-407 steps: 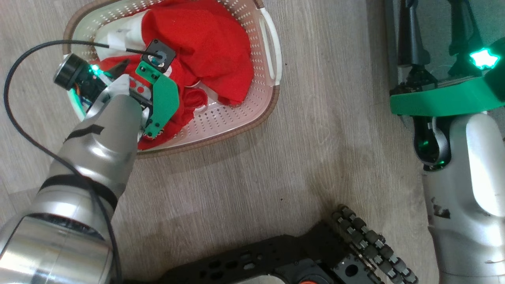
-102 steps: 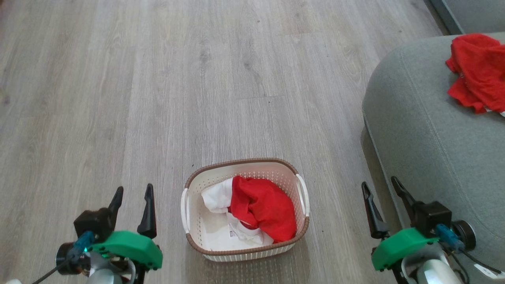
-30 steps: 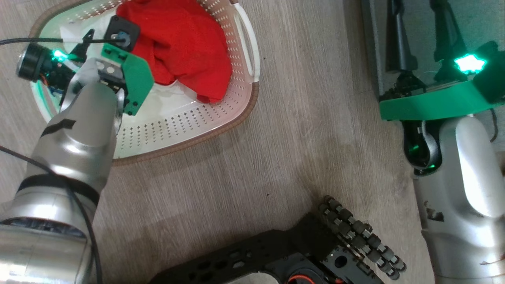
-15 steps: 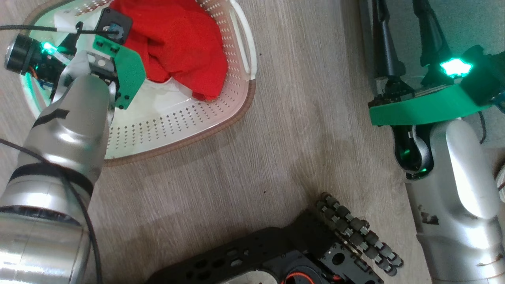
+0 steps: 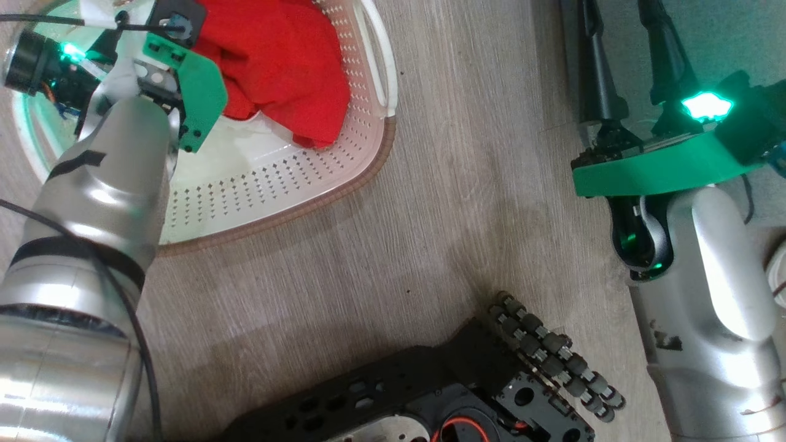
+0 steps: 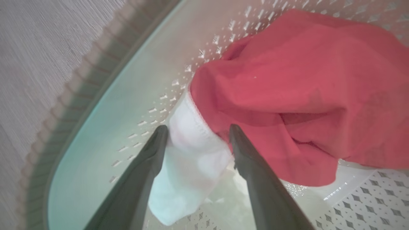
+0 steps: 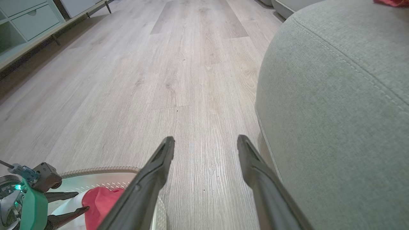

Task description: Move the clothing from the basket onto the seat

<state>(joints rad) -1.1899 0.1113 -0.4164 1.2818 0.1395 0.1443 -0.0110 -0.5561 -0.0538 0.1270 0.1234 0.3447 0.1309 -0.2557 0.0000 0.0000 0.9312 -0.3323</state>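
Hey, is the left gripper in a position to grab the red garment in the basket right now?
Probably yes: the left gripper hangs open inside the basket, straddling the white edge of the red garment, with the white cloth in between.

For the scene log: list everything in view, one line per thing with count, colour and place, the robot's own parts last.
clothing: one heap, red with a white part, in the basket
red piece: one, red, on the seat's far top edge
basket: one, cream with a brown rim, on the floor
seat: one, grey, right of the basket
floor: pale wood planks, under everything
cabinet: one, pale, far left in the right wrist view
base: one, black, near the head view's bottom
forearms: two, silver
left gripper: dark fingers, open, straddling the clothing's white part
right gripper: dark fingers, open, over the floor beside the seat
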